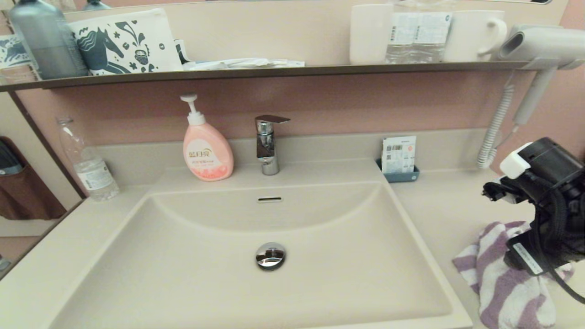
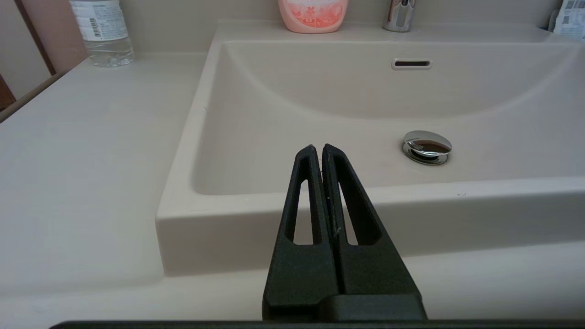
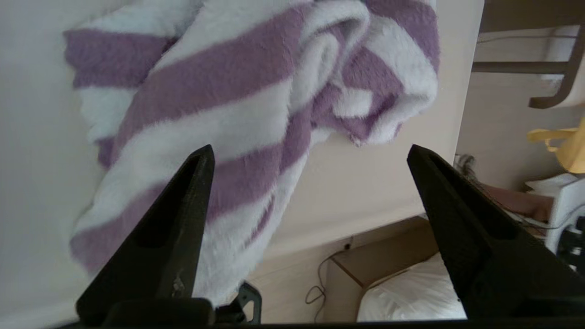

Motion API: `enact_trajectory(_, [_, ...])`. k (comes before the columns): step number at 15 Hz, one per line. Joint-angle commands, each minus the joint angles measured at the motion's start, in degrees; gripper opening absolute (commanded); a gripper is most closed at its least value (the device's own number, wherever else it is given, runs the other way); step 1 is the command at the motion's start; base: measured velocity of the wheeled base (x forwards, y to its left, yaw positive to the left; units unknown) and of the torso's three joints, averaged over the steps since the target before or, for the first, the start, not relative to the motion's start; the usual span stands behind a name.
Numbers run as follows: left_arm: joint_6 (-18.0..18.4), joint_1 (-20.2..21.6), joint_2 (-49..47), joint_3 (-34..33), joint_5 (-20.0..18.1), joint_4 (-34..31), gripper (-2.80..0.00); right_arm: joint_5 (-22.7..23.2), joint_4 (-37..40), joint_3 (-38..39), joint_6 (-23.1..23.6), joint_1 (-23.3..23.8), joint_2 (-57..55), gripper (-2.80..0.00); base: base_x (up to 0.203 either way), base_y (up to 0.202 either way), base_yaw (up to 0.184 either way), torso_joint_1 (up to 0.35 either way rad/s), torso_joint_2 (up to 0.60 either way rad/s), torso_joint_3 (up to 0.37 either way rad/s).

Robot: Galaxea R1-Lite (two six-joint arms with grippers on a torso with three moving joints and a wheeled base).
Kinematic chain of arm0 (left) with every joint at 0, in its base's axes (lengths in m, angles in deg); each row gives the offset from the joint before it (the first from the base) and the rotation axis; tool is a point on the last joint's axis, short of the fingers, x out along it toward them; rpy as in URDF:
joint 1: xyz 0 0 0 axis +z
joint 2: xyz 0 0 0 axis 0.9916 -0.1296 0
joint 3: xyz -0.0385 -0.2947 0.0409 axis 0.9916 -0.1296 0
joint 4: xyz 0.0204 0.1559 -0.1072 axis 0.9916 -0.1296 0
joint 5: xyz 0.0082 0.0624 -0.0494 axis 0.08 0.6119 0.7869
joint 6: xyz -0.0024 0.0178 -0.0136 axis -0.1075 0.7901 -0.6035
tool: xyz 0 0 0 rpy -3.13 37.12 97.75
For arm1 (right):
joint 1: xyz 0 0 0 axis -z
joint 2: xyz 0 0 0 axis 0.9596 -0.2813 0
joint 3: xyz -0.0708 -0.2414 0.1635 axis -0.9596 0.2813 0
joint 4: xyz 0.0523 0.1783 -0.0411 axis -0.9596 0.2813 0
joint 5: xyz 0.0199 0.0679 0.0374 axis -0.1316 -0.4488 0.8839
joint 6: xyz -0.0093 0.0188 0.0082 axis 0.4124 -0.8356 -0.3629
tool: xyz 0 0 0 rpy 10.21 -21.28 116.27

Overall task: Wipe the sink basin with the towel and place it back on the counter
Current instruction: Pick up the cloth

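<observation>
The purple-and-white striped towel (image 1: 502,283) lies crumpled on the beige counter (image 1: 448,205) to the right of the sink basin (image 1: 205,274). My right gripper (image 3: 310,147) hangs just above the towel (image 3: 237,105), open, with nothing between its fingers. One finger (image 3: 183,214) is over the cloth and the other is over the counter's edge. The basin holds only its chrome drain plug (image 1: 270,255) and overflow slot (image 1: 269,199). My left gripper (image 2: 319,147) is shut and empty, low in front of the basin's front rim (image 2: 411,192); it does not show in the head view.
A pink soap pump bottle (image 1: 207,153) and chrome faucet (image 1: 268,144) stand behind the basin. A clear water bottle (image 1: 89,164) is at back left, a blue holder with packets (image 1: 400,160) at back right. A hair dryer (image 1: 539,45) hangs by the dark shelf (image 1: 274,71).
</observation>
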Motion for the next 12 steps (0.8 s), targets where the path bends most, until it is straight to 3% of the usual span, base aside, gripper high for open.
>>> enact_trajectory(1, [-0.1,0.0,-0.1,0.0,0.0,0.1,-2.8,-1.6,-0.3,1.1,0.2,0.0,-2.0,0.0,0.0,0.0,0.0,0.0,0.0,0.0])
enact_trajectory(6, [-0.1,0.0,-0.1,0.0,0.0,0.1,-2.8,-2.7,-0.6,1.1,1.6,1.9,-2.7,0.0,0.0,0.0,0.0,0.0,0.0,0.0])
enact_trajectory(9, [-0.1,0.0,-0.1,0.0,0.0,0.1,-2.8,-2.5,-3.2,0.9,3.2,6.1,-2.6,0.0,0.0,0.0,0.0,0.0,0.0,0.0])
enact_trajectory(10, [-0.1,0.0,-0.1,0.0,0.0,0.1,-2.8,-1.6,-4.7,0.8,4.0,7.6,-2.3,0.0,0.0,0.0,0.0,0.0,0.0,0.0])
enact_trajectory(12, [-0.1,0.0,-0.1,0.0,0.0,0.1,-2.8,5.6,-5.8,-0.2,5.5,9.9,-0.7,0.0,0.0,0.0,0.0,0.0,0.0,0.0])
